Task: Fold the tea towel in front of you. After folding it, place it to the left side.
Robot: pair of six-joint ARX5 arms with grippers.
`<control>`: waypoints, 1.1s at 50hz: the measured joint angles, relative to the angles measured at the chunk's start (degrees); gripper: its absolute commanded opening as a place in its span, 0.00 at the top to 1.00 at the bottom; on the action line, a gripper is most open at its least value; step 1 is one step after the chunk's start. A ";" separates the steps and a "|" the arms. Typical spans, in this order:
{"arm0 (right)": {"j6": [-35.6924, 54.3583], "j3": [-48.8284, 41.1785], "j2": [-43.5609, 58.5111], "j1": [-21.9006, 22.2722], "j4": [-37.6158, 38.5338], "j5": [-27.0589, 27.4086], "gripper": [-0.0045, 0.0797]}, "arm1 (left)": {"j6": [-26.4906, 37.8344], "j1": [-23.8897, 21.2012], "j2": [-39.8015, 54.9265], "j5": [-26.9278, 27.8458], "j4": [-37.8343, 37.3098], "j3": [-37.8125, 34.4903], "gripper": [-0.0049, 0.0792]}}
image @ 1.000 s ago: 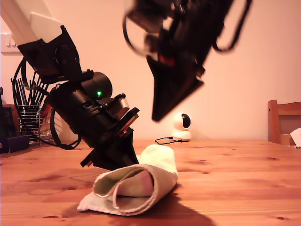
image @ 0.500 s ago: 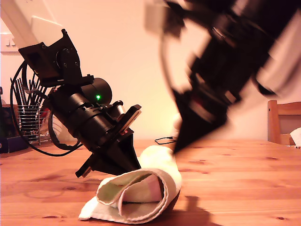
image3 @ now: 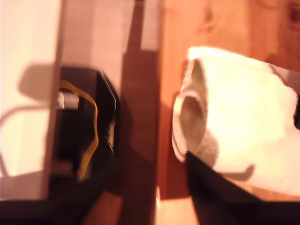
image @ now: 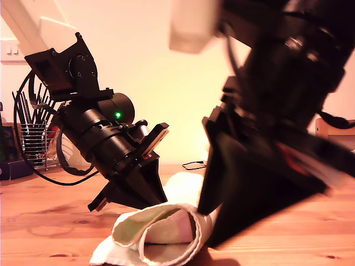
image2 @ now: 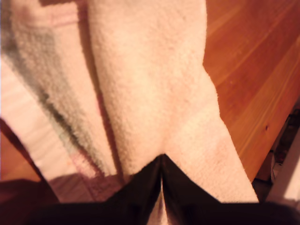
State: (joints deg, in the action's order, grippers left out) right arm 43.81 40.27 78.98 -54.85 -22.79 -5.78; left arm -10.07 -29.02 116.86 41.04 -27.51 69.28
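Tea towel (image: 161, 233) lies loosely rolled on the table (image: 50, 216), my first hand (image2: 161, 176) clenched on its fabric, my second hand's (image3: 154, 187) grip impossible to tell, tidy fold and placement apparently still ahead.

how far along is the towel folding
The tea towel already lies doubled over in a loose roll on the table. My first gripper is shut on it; my second gripper is at its other end. Left: flattening the fold and placing it aside.

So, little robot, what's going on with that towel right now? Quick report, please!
My first gripper shut on the tea towel, pinching a fold. My second gripper at the towel's rolled end, jaws unclear. Towel loosely rolled on the wooden table. Nothing blocking.
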 measured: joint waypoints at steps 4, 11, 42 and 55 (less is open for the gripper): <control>3.41 0.00 0.00 0.00 0.11 2.40 0.31 | 0.26 -0.13 0.00 0.39 -1.22 0.02 0.97; 6.54 0.00 0.02 0.00 0.59 5.35 0.19 | 1.05 -0.26 0.00 1.31 -2.36 0.02 0.97; 13.27 0.00 8.76 -2.78 11.78 8.98 0.20 | 0.81 -0.68 0.31 5.84 -3.76 -0.55 0.97; 13.33 0.00 8.76 -5.86 13.40 13.64 0.20 | 0.74 -0.92 0.31 4.87 -3.67 -0.55 0.97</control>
State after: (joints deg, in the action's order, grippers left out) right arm 57.14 40.27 87.74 -60.71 -9.39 7.86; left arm -9.32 -29.93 117.16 45.91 -31.18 68.73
